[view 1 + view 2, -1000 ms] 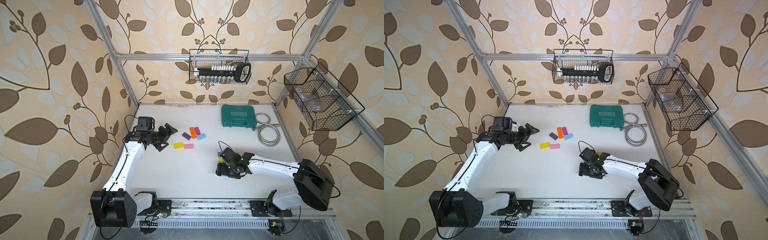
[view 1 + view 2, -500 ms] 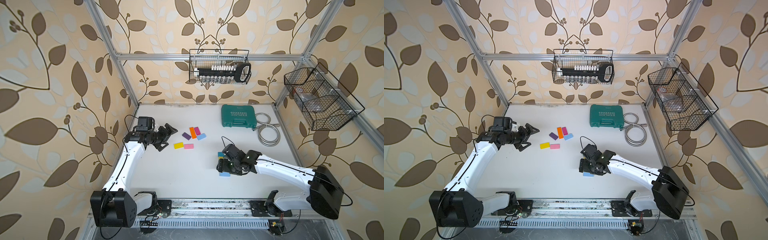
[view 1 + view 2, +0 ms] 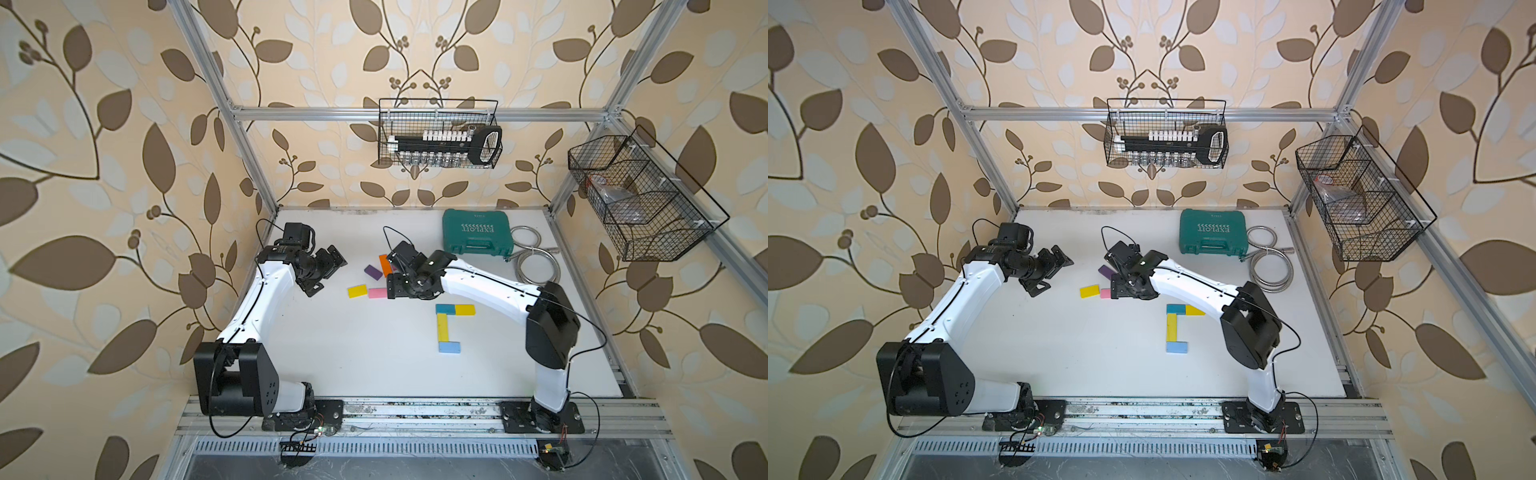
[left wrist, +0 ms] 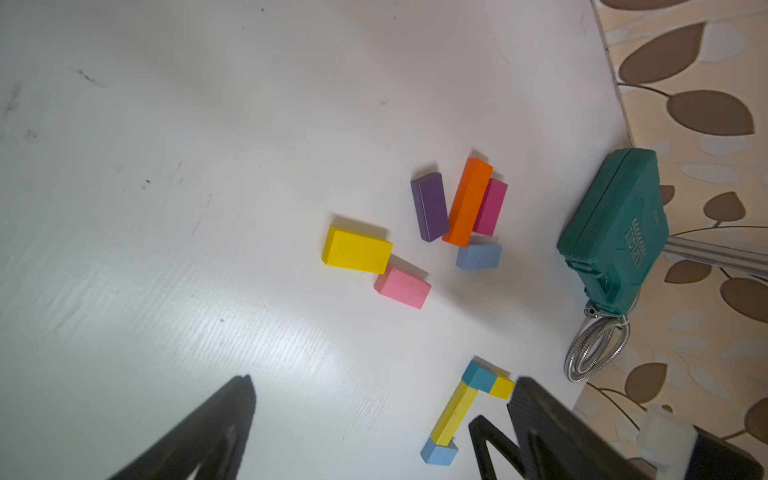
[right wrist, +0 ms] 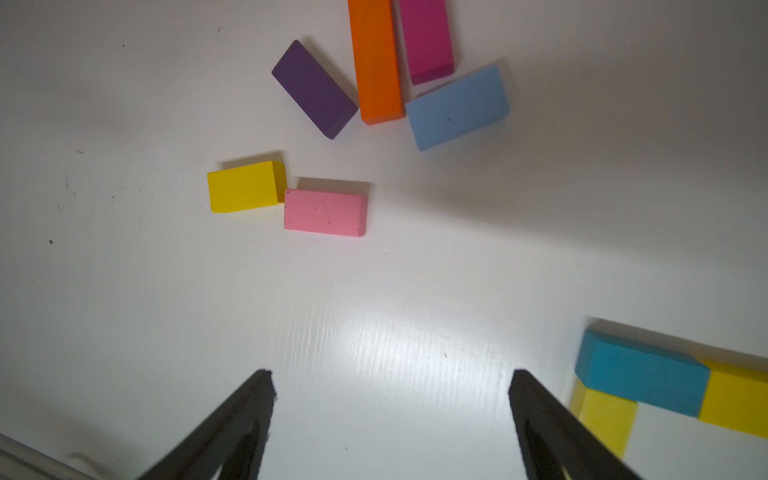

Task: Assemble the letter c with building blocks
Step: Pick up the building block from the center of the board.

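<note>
change: the right gripper (image 5: 390,413) has been pulled off the C (image 3: 442,328) and swung up to the pile (image 5: 325,212). The blue block (image 3: 449,347) it was over a second ago is left lying flat on the table (image 3: 353,374).
C so far: teal block (image 3: 445,308) and yellow block (image 3: 464,309) are laid end to end as the top arm. The yellow bar (image 3: 442,332) runs down from the teal one, and the blue block sits at its foot. The joints look closed, though that can't be fully told from this high up.
meaning: the bottom arm looks one block short of the top arm, so one more piece is probably wanted beside the blue block. A fetch seems to be on.
right gripper: jaws spread wide, nothing held, hung just short of the pink block (image 5: 325,224).
left gripper (image 3: 326,273): also spread wide and empty, moving slightly, still left of the pile.
pile: pink is met at one corner by a loose yellow (image 5: 245,187). Purple (image 5: 314,89), orange (image 5: 376,62), magenta (image 5: 426,39) and a spare blue (image 5: 457,107) are bunched behind.
edges: pink's long sides are free, so it's likely the easy pick. Orange is hemmed in on both sides.
room: bare table is left right of the blue block and in front of the C. Case (image 3: 476,232) and hose (image 3: 532,266) are well apart at the back.
</note>
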`<state>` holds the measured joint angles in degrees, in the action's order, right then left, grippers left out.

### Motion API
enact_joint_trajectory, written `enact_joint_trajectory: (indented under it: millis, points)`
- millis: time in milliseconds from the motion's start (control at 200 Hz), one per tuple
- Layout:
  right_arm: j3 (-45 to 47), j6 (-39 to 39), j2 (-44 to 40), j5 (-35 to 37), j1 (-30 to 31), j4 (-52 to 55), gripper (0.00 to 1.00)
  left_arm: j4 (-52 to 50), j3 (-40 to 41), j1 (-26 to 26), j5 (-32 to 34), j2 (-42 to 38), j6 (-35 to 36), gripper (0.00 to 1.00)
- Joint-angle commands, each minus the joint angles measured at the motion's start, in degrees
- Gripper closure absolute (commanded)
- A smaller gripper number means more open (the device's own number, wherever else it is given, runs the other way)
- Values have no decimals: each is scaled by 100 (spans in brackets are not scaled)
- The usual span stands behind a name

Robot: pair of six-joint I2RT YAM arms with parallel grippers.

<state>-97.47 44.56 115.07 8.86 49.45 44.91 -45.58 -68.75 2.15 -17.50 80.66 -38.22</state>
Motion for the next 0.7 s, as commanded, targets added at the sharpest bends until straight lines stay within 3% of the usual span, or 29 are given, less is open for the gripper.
enact_joint_trajectory:
  millis: [0,345,695]
  points:
    - [-917,-20,777,389,107,515,13,-109,-292,231,307,151,207,1]
    - [-3004,255,2546,584,339,1162,13,71,-557,706,-164,793,163,1]
    - [-3260,333,3053,843,371,1122,13,260,-430,898,-541,879,107,1]
